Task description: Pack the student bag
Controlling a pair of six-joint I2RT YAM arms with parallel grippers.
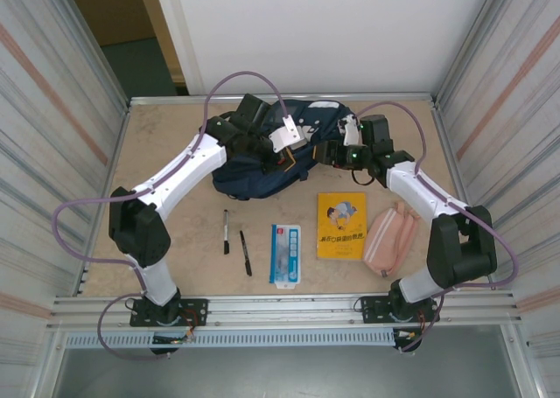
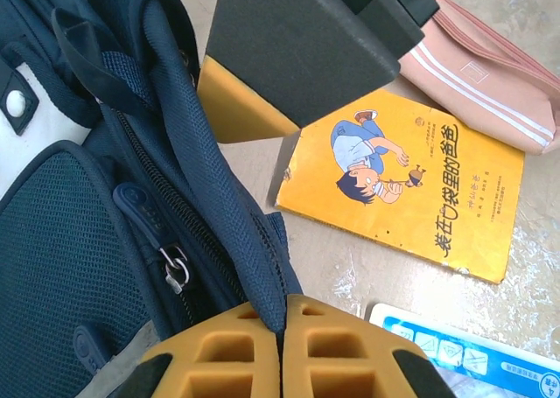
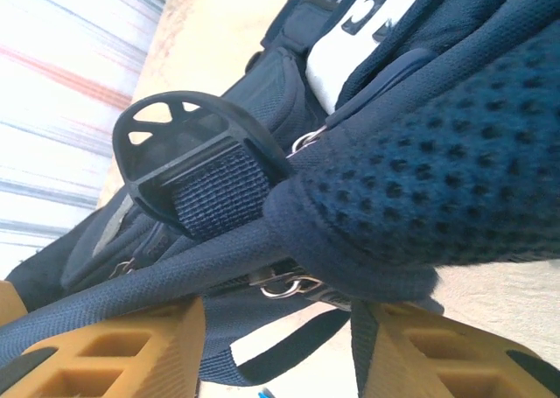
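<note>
While the student bag (image 1: 254, 178) lies at the far middle of the bench (image 1: 192, 267), its long axis running left to right, both arms reach in over it, one from each end. The left jaws are shut tight, their yellow pads (image 2: 227, 363) pinching the zippered fabric edge of the bag's opening. The right jaws stand partly apart, fingers (image 3: 114, 354) either side of the bag's right-end webbing and padded strap; they straddle these but do not visibly clamp anything.

Everything to be packed sits on the bag's near side. The yellow book (image 1: 341, 226) lies closest to the bag, with the pink pouch (image 1: 390, 240) just right of it. A blue-and-white packet (image 1: 285, 254) and two pens (image 1: 226, 231) (image 1: 246, 253) lie nearer the bag's left half. By position, the right arm is the handier one for the book and pouch, the left for the pens.

I judge the coming move turns on parting the bag's mouth. With one edge of the opening pinched and the other end straddled, pulling apart along the long axis looks the natural line.

Room is tight behind the bag, where the bench ends at a wall. Open bench lies on its near side and at both ends.
</note>
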